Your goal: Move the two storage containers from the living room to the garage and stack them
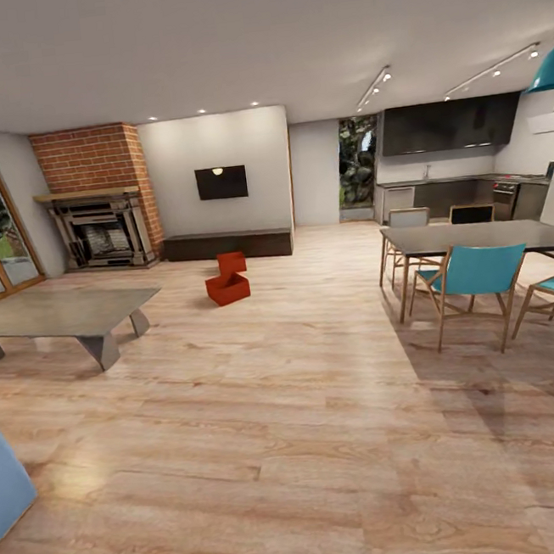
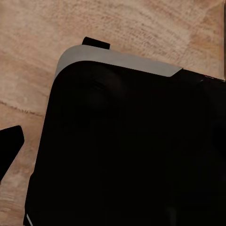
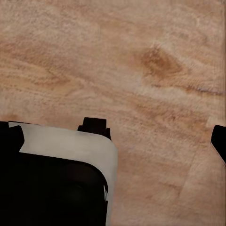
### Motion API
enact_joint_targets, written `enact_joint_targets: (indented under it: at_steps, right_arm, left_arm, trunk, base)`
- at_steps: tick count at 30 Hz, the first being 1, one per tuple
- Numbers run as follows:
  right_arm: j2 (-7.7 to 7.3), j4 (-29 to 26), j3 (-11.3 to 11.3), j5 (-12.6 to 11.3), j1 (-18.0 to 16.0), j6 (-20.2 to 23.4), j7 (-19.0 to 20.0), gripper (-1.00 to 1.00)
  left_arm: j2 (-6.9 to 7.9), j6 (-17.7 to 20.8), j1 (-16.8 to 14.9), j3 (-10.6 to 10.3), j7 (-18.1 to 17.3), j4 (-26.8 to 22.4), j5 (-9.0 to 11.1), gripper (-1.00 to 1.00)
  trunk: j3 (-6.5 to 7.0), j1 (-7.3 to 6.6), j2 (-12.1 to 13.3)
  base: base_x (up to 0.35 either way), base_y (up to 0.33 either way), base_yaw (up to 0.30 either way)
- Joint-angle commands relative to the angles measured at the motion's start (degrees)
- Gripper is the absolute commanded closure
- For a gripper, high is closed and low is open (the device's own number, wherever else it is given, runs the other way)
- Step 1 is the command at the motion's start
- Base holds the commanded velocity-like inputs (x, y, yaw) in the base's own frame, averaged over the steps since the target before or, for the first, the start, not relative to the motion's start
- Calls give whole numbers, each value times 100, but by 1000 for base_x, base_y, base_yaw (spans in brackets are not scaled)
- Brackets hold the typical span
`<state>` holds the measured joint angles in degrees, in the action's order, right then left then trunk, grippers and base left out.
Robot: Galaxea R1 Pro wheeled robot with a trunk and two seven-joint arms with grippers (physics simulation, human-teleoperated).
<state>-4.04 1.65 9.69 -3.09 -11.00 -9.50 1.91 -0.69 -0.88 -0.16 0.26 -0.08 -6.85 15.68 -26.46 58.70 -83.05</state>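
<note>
Nearest: light wood plank floor under the robot's black, grey-edged base; a dark fingertip shows at each wrist view's edge, and whether either pair of jaws is apart or together cannot be told. Left: low grey coffee table. Right: dark dining table with teal chairs. Far, straight ahead and slightly left: two orange-red rectangular open plastic storage containers, touching, on the floor before the black wall TV and red brick fireplace. Well beyond both arms; neither clearly nearer.

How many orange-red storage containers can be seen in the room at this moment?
2. The nearer container sits on the wood floor in front of the low dark TV bench. The farther container is directly behind it, touching or overlapping it. None other shows.
</note>
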Motion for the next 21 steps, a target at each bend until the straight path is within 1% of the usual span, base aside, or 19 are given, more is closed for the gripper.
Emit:
enact_joint_targets:
  at_steps: [1,21]
  right_arm:
    - [-1,18,33,-34,-7,-35,20,-100]
    - [-1,18,33,-34,-7,-35,20,-100]
  left_arm:
    - [-1,-9,-2,1,-1,-1,32,-100]
    - [-1,-9,-2,1,-1,-1,32,-100]
  trunk:
    - [-6,3,-3]
    - [-6,3,-3]
  base:
    - [322,0,0]
    - [322,0,0]
